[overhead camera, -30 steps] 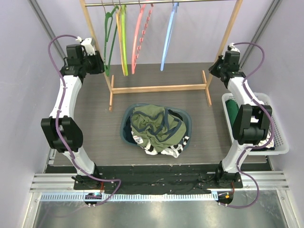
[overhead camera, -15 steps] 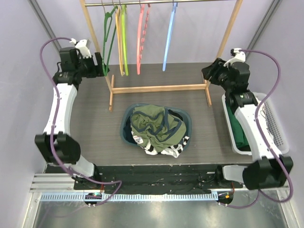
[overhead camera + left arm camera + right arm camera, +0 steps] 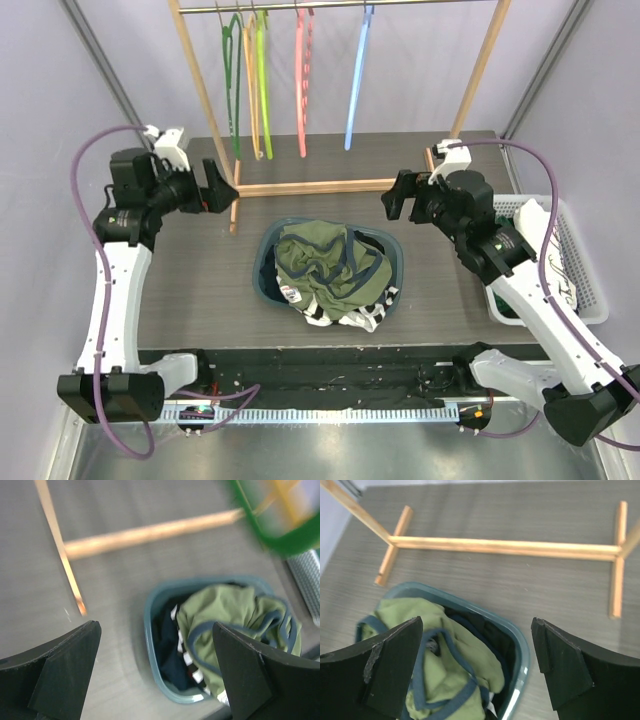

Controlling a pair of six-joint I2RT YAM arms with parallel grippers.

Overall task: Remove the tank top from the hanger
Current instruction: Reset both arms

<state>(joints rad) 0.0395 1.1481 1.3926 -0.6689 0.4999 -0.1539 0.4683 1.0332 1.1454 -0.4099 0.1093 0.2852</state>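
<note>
Tank top: olive with navy binding, crumpled on top of a heap of clothes in the teal basin. The basin sits mid-tabletop, a little toward the near edge. The tank top hangs on nothing. A striped garment spills over the basin's near rim beneath it. Judged from this, the arms are only now reaching out and the cloth lies where it lay before.

Hangers: five (green, yellow, lime, pink, blue), all bare on the rack along the far edge.

Left gripper: fingers spread wide, nothing between them. It hovers beside the rack's left foot, pointed toward the basin.

Right gripper: likewise spread wide and empty, by the rack's right foot, facing the basin from the other side. Both wrist views look down on the tank top between bare fingers; the left one is blurred. Empty jaws, just opened, fit a job about to begin.

Room: bare wood grain all round the basin, and the strip between the basin and the rack's floor bar is open.

Tight spots: the rack's feet jut toward the near edge just beside each gripper. A white basket at the right edge, dark green cloth inside, is partly hidden by the right arm.
</note>
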